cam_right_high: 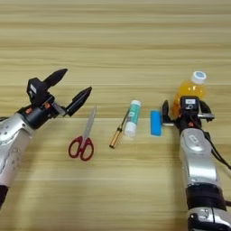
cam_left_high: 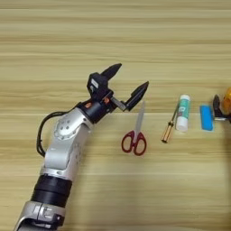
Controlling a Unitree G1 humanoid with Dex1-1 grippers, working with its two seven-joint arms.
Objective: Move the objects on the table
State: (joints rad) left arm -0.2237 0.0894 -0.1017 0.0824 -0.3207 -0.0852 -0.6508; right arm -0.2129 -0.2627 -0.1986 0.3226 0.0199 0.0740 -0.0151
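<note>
In the left eye view, the left hand [cam_left_high: 128,83] stood at centre frame with its two black fingers spread wide apart, one fingertip [cam_left_high: 140,90] just beside the blade tip of the red-handled scissors [cam_left_high: 136,132]. Right of those lay the amber-handled screwdriver [cam_left_high: 170,126], touching or nearly touching the white tube [cam_left_high: 182,113], then the flat blue block [cam_left_high: 206,117], all on the wooden bench [cam_left_high: 115,40]. In the right eye view, the right hand [cam_right_high: 186,110] at right of frame was open just in front of the orange-juice bottle [cam_right_high: 191,89], which stood upright just right of the blue block, white cap uppermost.
</note>
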